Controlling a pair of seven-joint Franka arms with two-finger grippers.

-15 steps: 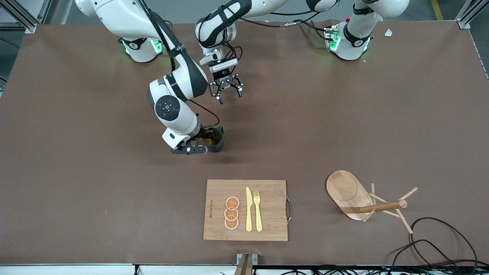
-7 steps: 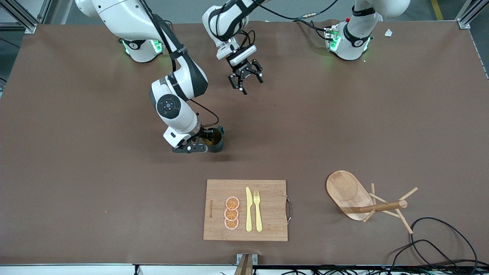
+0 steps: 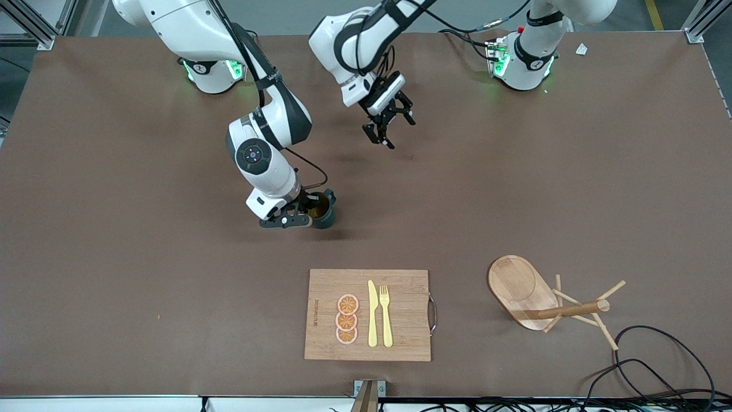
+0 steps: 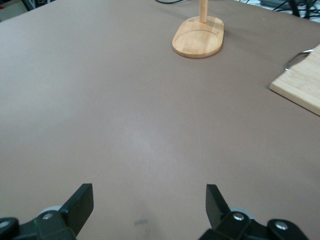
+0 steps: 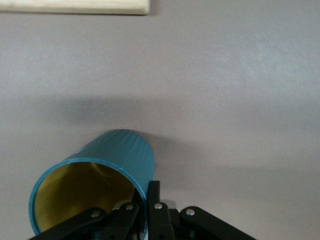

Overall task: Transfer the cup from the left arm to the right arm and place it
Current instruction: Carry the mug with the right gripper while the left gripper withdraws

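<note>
- Pinching the cup (image 3: 322, 213) by its rim, the right hand (image 3: 298, 216) has one finger inside the yellow bore and one outside; the mug rests on the surface, farther from the front camera than the cutting board (image 3: 368, 315).
- Hovering spread and empty, the left hand (image 3: 388, 123) hangs over bare surface farther from the front camera than the cup, so the right arm alone has it.

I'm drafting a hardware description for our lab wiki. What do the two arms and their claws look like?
Both arms have glossy white shells with black joint bands, loose black cables and green-lit bases. The right arm carries a round dark cap with blue dots. The left claw and right claw are black skeletal linkages with silver pins.
</note>
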